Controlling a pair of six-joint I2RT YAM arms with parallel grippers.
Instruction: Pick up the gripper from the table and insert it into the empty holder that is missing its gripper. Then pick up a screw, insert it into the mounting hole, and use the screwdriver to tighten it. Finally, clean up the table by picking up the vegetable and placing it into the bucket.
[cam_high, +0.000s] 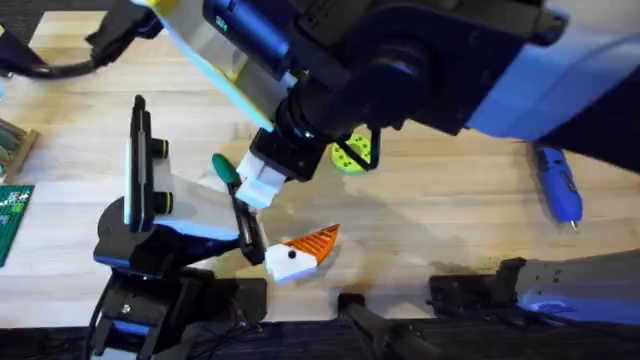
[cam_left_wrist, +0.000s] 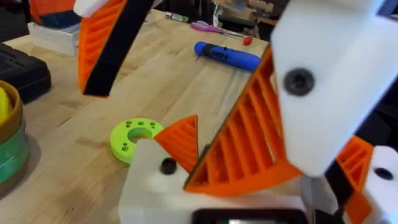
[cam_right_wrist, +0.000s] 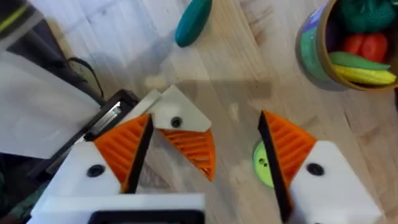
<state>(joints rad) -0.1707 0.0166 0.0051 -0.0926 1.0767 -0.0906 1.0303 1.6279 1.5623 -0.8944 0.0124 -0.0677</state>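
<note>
My right gripper (cam_right_wrist: 205, 118) hangs open over the table (cam_high: 440, 215). One orange ribbed finger (cam_right_wrist: 186, 140) of my left gripper lies between its fingers, on a white block. My left gripper (cam_left_wrist: 273, 130) is open too, with one right-arm finger (cam_left_wrist: 261, 143) between its own fingers and nothing held. The blue screwdriver (cam_high: 558, 185) lies at the right. A green vegetable (cam_high: 225, 168) lies beside the right gripper (cam_high: 262, 178). The yellow bucket (cam_right_wrist: 311, 46) with a green band holds several vegetables. The loose gripper, the empty holder and the screw are out of view.
A bright-green disc with holes (cam_high: 350, 155) lies just beyond the two grippers. A black case (cam_left_wrist: 22, 71) sits behind the bucket (cam_left_wrist: 13, 152). A green circuit board (cam_high: 12, 220) lies at the left edge. The right arm hangs large and dark across the upper table.
</note>
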